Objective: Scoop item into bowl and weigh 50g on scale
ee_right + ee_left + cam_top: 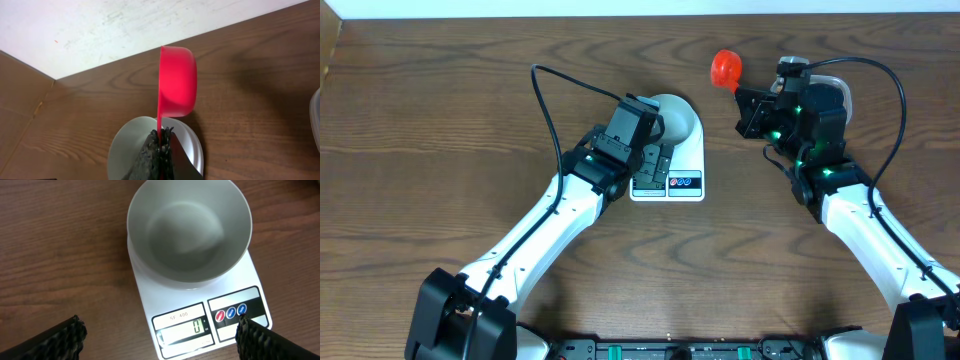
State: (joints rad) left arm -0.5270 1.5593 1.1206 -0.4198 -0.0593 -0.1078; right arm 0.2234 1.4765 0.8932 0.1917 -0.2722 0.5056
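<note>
**Scoop sits between tub and bowl: the right arm has the work**

Your right fingers (150, 155) are clenched on the handle of the red scoop (177, 82). The handle runs straight up the wrist frame from the fingers to the cup, and the cup's mouth faces the left of that frame, so you cannot see inside it.

From overhead, the scoop points toward the upper left, away from the clear tub (832, 85). The tub lies just behind and under that wrist in the upper right of the frame. No beans show in any view (the arm covers most of the tub), so judge their depth only once the wrist clears.

The bowl (189, 230) stands on the far end of the scale (197, 322), left of the scoop in the overhead view and a short way across bare worktop (440, 150). It looks empty, and the display appears to read zero.

Your left fingers (60, 337) are released, spread wide at the bottom corners of their frame on either side of the scale's front edge, touching nothing. That arm is nearer the bowl, but the right arm is nearer the tub and already has the tool. The likely next move is back and down into the tub.
</note>
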